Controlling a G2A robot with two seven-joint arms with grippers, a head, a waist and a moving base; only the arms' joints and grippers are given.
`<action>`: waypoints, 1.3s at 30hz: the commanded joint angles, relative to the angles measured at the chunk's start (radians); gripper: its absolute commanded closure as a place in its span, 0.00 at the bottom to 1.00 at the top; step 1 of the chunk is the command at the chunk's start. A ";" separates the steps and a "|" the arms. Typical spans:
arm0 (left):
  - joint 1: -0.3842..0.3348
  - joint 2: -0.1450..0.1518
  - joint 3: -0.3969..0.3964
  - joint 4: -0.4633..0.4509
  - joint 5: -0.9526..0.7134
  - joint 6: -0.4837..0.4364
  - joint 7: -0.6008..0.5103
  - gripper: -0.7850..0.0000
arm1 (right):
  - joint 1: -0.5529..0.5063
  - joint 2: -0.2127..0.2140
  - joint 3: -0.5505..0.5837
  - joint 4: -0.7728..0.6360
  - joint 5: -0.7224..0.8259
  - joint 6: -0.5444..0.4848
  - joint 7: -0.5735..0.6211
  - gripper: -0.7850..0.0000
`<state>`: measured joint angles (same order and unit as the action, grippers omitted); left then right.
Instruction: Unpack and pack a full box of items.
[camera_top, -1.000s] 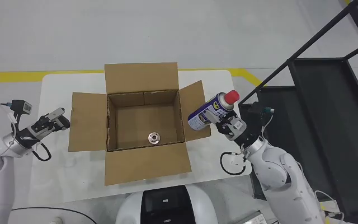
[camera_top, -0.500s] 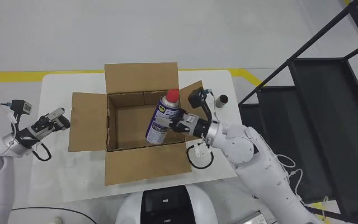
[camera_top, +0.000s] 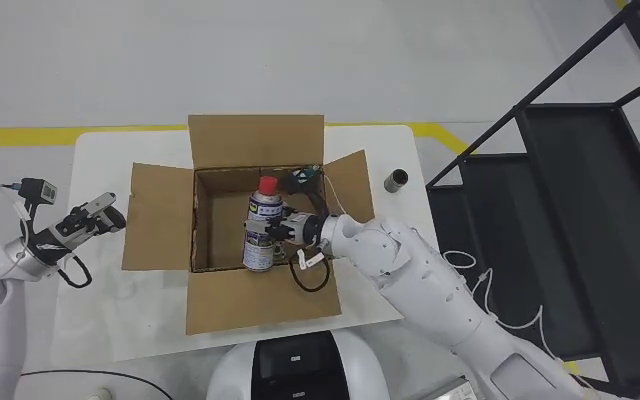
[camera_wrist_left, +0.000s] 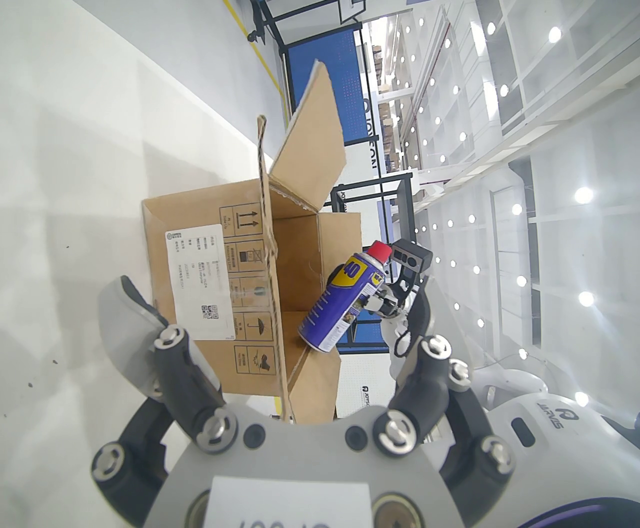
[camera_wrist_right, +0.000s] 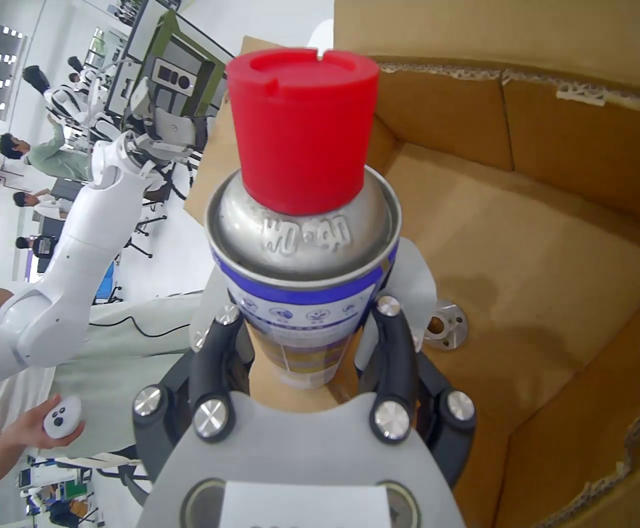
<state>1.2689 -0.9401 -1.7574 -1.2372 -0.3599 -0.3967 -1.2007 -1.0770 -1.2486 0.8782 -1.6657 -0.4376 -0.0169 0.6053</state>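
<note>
We found packing under way: right hand (camera_top: 285, 228) clasped spray can (camera_top: 260, 238) above box (camera_top: 160, 215); lowering and release judged due. Left hand (camera_top: 112, 213) stood wide.

White table (camera_top: 100, 160), black stairs (camera_top: 570, 150)

Right end effector (camera_top: 272, 232) clamped, extended in toward the centre; left end effector (camera_top: 100, 213) open, held far out sideways.

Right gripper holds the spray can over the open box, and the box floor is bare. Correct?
Not quite. The right gripper does hold the spray can over the open box, but the floor is not bare: a small metal flange lies on it, seen in the right wrist view.
</note>
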 joint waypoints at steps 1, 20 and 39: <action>0.000 0.000 0.000 0.000 0.000 0.000 0.000 0.00 | 0.015 -0.006 -0.006 0.022 0.005 0.023 -0.020 1.00; 0.000 0.000 0.000 0.000 0.000 0.000 0.000 0.00 | 0.092 -0.049 -0.093 0.168 -0.046 0.072 -0.004 0.00; 0.000 0.000 0.000 0.000 0.000 0.000 0.000 0.00 | 0.084 -0.060 -0.014 0.079 -0.003 -0.269 -0.222 0.00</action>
<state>1.2689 -0.9401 -1.7574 -1.2372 -0.3599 -0.3967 -1.2007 -0.9882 -1.3108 0.8507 -1.5686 -0.4487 -0.2395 0.3917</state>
